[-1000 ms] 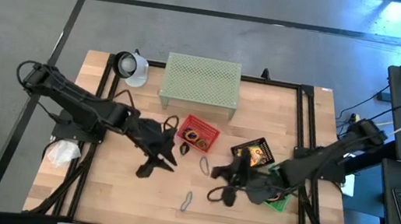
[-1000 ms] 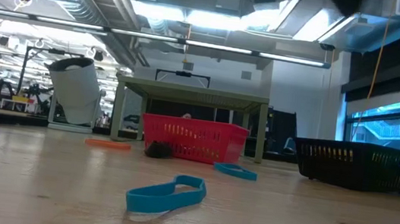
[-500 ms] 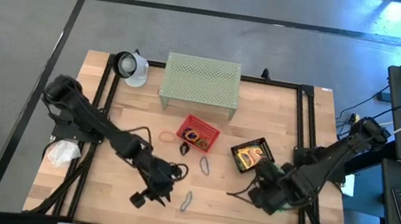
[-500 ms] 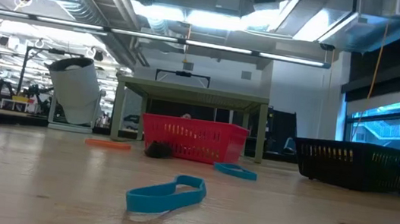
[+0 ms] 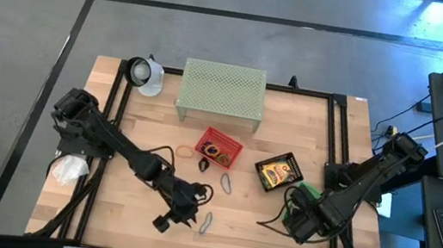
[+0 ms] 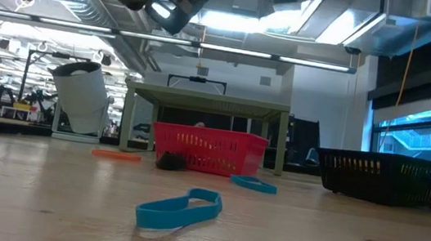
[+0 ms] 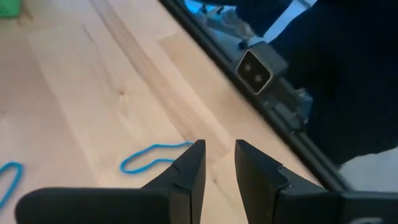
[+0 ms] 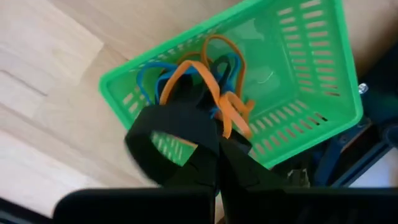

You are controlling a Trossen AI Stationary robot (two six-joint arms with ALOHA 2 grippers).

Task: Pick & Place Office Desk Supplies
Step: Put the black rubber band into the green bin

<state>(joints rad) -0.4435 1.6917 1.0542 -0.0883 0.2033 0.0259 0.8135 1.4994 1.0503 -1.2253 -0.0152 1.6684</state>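
My left gripper (image 5: 178, 214) (image 7: 219, 149) is open and hovers over the wood beside a blue loop (image 5: 206, 222) (image 7: 149, 158) (image 6: 180, 208) that lies flat near the table's near edge. My right gripper (image 8: 217, 149) (image 5: 295, 221) is shut on a black loop (image 8: 158, 140) above a green basket (image 8: 292, 81) (image 5: 308, 191), which holds orange and blue loops (image 8: 217, 68). A black basket (image 5: 278, 171) holds a yellow box. A red basket (image 5: 218, 148) holds loops. An orange loop (image 5: 186, 149), a black loop (image 5: 203, 165) and a blue loop (image 5: 226, 182) lie on the table. My right gripper pinches the black loop between its two fingers (image 8: 202, 163), at one spot on the band (image 8: 186, 127). The fingers point down from above. The loop is lifted clear and bows out to one side over the green basket's edge.
A pale green perforated shelf (image 5: 222, 89) stands at the far edge, with a white cup-like thing (image 5: 145, 74) to its left. A white wad (image 5: 69, 170) lies on the table's left edge, outside the rail. Black frame rails (image 5: 335, 149) run along the table's sides.
My left gripper has moved toward the table's near edge, down to the blue loop. My right gripper has moved toward the table's right and near edges, from the middle of the table to above the green basket.
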